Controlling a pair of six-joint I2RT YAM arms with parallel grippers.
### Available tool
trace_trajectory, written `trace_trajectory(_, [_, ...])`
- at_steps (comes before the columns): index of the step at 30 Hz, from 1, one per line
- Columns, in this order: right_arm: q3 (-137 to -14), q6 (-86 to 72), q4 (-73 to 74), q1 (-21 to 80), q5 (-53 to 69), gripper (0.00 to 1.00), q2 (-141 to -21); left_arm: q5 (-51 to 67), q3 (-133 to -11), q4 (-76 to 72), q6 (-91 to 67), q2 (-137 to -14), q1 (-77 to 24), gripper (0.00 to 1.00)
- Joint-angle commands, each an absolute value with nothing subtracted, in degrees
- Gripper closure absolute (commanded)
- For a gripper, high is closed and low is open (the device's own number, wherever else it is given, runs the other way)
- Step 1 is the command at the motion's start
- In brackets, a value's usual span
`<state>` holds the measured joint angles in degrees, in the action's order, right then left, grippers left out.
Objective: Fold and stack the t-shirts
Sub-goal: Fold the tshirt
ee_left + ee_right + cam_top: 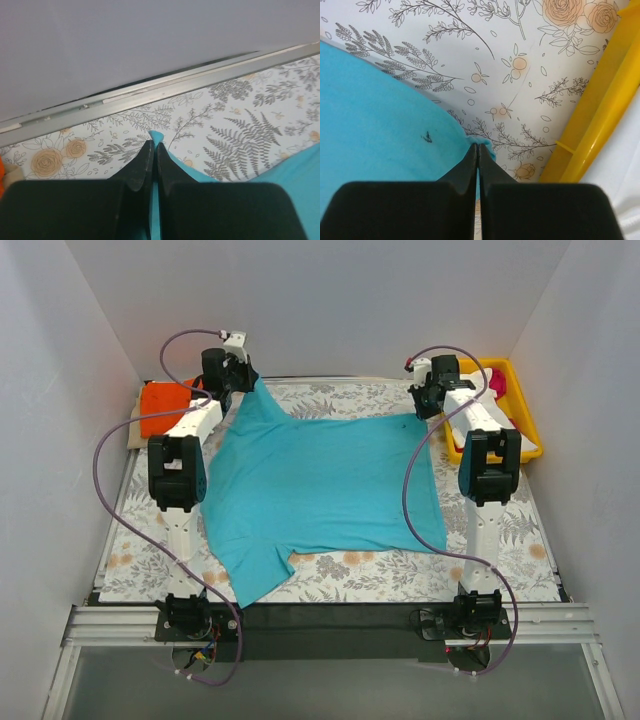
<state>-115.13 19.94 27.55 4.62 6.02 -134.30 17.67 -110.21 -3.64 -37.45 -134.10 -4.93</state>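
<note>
White walls close round the floral table cloth (pixel 330 575); across its middle our teal t-shirt (pixel 320 490) lies spread, not yet folded. Our left gripper (pixel 152 146) is pinched shut on the shirt's corner at the cloth's far-left, and our right gripper (pixel 478 147) is pinched on the far-right corner. An orange t-shirt (pixel 165 405) sits off the cloth's far-left corner, and magenta cloth (pixel 497 382) shows in the yellow tray (pixel 528 410) off its far-right. We judge nearly all the folding and stacking is left.

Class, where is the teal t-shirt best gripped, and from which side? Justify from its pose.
Probably at its two far corners, coming from the near side, as the left gripper and right gripper show: the teal t-shirt lies spread flat, so corners pinch easiest.
</note>
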Motion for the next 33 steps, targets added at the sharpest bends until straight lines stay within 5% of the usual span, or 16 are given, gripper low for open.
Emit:
trace_trajectory(1, [-113.7,21.4,28.3,4.0,7.8,0.99,-129.2,21.0,-106.6,-4.9,-37.1,-126.8,-4.0,1.00])
trace_trajectory(33, [-97.2,29.9,33.0,2.4,17.2,0.99,-116.8,34.5,-69.0,1.8,-25.7,-94.1,3.8,1.00])
